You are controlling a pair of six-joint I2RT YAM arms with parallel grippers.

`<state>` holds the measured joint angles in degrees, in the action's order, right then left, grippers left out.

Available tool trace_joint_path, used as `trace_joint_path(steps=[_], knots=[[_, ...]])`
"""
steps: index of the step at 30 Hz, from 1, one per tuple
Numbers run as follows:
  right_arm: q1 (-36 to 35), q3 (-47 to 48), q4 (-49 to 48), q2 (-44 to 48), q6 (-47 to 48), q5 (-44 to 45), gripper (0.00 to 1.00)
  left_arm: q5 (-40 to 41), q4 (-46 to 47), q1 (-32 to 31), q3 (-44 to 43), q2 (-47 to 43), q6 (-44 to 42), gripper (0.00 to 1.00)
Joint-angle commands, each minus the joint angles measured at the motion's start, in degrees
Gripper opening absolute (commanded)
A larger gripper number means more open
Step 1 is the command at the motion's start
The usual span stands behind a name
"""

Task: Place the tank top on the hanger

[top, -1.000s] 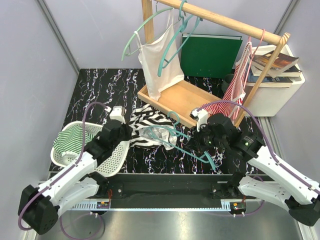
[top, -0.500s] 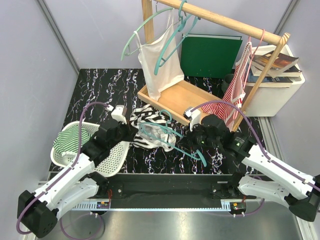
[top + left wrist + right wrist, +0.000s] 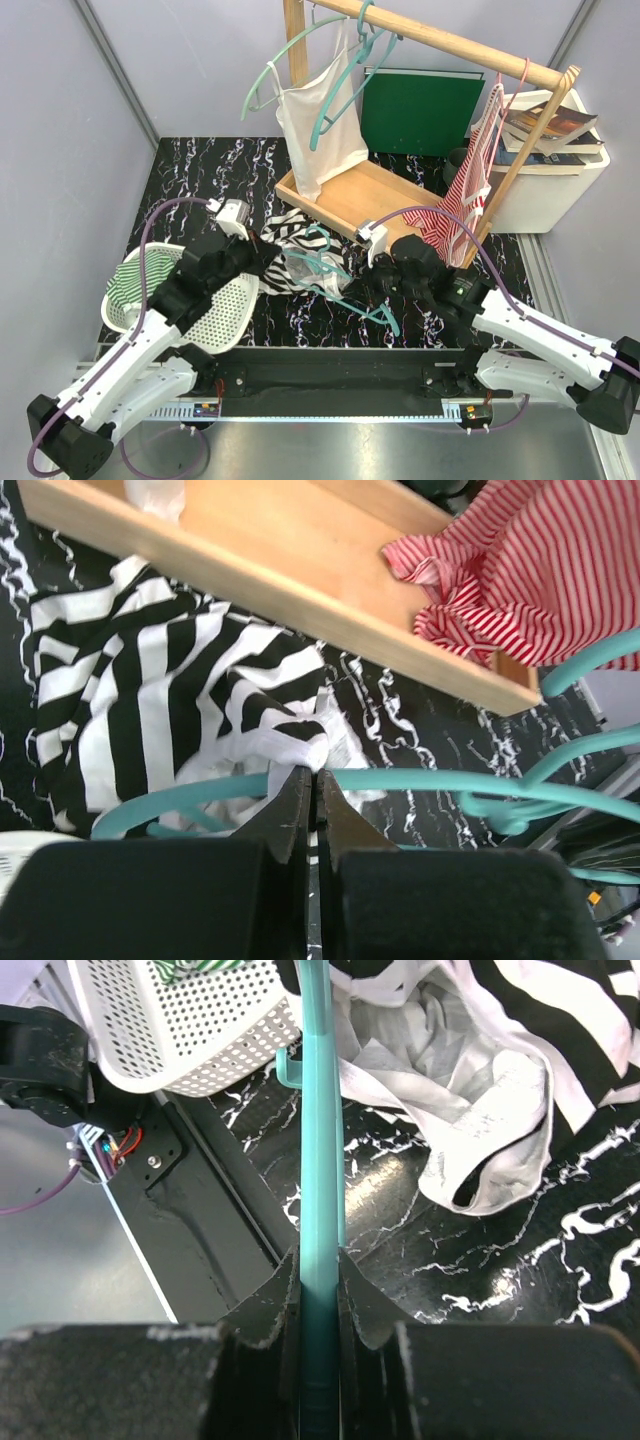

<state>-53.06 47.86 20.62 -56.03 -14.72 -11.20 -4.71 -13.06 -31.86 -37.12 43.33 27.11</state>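
On the black marbled tabletop (image 3: 200, 170), just in front of the wooden base of a clothes rack (image 3: 360, 200), the black-and-white striped tank top (image 3: 300, 245) lies crumpled, its white inner side bunched up toward the near edge. The left gripper (image 3: 262, 252) reaches in from the left. In the left wrist view its jaws are pressed together, with a puckered white fold of the tank top (image 3: 150, 680) at their tips (image 3: 308, 780).

The right gripper (image 3: 358, 290) is clamped on a thin teal hanger (image 3: 382, 314). The right wrist view shows the hanger's bar (image 3: 318, 1110) squeezed between both fingers and running out over the cloth (image 3: 560, 1020).

A white perforated basket (image 3: 225, 310) sits at the left, beside the left arm. A red-and-white striped garment (image 3: 465, 190) hangs at the right of the rack.
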Motion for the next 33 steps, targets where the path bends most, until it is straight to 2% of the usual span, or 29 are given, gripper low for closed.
trace_joint_path(steps=[1, 11, 13, 15, 16, 18, 19, 20, 23, 26, 33], knots=[[-1.26, -0.31, -6.03, 0.4, -1.1, -0.66, 0.0, -4.33, 2.42, 0.13, -4.01, -0.36, -0.75, 0.0], [-1.43, -0.75, -9.72, -0.4, 0.3, -1.19, 0.0, -17.78, 6.64, -4.18, -9.63, 3.07, -0.04, 0.0], [-1.52, -0.75, -9.81, -0.13, 0.48, -1.54, 0.0, -20.59, 6.29, -4.53, -8.76, 3.16, -1.26, 0.0], [-1.43, -0.75, -9.81, 0.48, 0.48, -2.15, 0.0, -19.38, 1.84, -4.44, -8.4, 2.73, -3.11, 0.02], [-1.43, -0.75, -9.72, 0.66, 0.48, -2.42, 0.0, -15.46, -0.02, -4.44, -8.14, 1.59, -4.69, 0.18], [-1.44, -0.75, -9.46, 1.1, 0.83, -3.12, 0.0, -11.31, -3.45, -4.36, -7.0, -1.47, -5.66, 0.36], [-1.43, -0.66, -9.2, 1.1, 0.92, -3.3, 0.0, -8.5, -4.16, -4.44, -6.04, -2.71, -5.93, 0.55], [-1.52, -0.57, -9.2, 1.19, 0.92, -3.65, 0.0, -7.26, -4.6, -4.44, -5.68, -4.03, -5.84, 0.67], [-1.52, 0.13, -8.58, 1.1, 1.18, -4.96, 0.0, -3.3, -6.27, -4.35, -4.8, -8.87, -5.58, 0.9], [-1.43, 0.92, -7.7, 0.92, 2.41, -7.24, 0.0, -1.79, -8.29, -4.44, -4.97, -12.21, -6.45, 0.97], [-1.43, 3.56, -2.96, 1.18, 6.28, -12.87, 0.0, -9.77, -13.03, -4.36, -8.04, -12.4, -12.77, 0.93]])
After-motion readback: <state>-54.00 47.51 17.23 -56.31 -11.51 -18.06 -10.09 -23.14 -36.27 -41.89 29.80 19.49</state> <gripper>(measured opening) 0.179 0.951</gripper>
